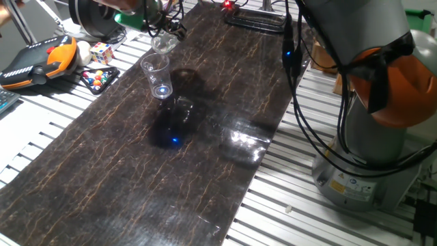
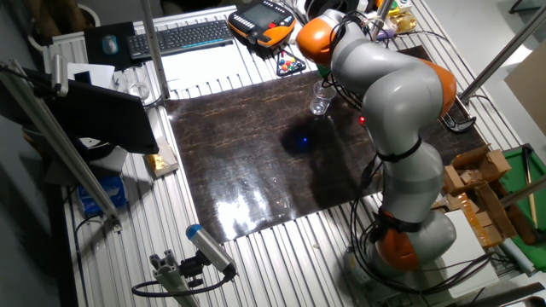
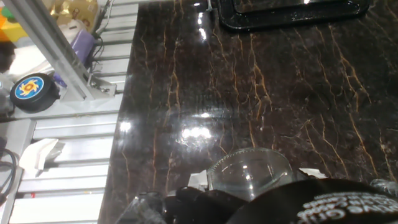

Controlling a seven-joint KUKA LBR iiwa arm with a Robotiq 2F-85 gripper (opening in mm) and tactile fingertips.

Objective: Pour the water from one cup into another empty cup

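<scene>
My pincer (image 1: pixel 166 29) is gripping the short glass tumbler (image 1: pixel 164 44) and holding it tilted above the taller clear cup (image 1: pixel 157 76), which is standing upright on the dark marbled table (image 1: pixel 205 164). In the hand view the tumbler's rim (image 3: pixel 252 171) is lying just ahead of my fingers (image 3: pixel 199 202). Water appears to be collecting in the tall cup's base, though glare is obscuring it.

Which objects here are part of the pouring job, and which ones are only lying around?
Part of the job:
- short glass, held tilted in the tool
- tall cup, standing upright on the dark mat

Only lying around:
- puzzle cube
- orange handheld controller
- keyboard
- black tray
</scene>
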